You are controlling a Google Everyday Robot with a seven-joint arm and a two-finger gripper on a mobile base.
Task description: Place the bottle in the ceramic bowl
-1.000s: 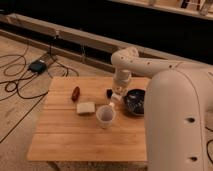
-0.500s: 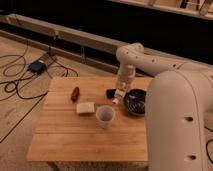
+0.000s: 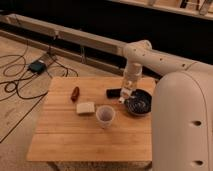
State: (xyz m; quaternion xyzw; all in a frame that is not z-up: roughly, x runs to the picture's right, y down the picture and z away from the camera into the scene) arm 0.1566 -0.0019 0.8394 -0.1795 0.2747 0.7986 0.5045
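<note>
My gripper (image 3: 127, 91) points down over the right side of the wooden table (image 3: 65, 135), at the left rim of the ceramic bowl (image 3: 140, 106). It is shut on the bottle (image 3: 124, 96), a slim pale thing that hangs upright from it with its lower end just above the table. The bowl is round, dark and glossy inside, and holds nothing that I can see. The bottle is beside the bowl's left rim, not over its middle.
A white cup (image 3: 105, 115) stands left of the bowl near the table's middle. A beige block (image 3: 85, 107) and a small dark red object (image 3: 75, 93) lie further left. A black object (image 3: 113, 93) lies just left of the gripper. Cables (image 3: 20, 85) run over the floor at left.
The gripper has risen a little and shifted right toward the bowl, taking the bottle with it. The other things on the table have not moved.
</note>
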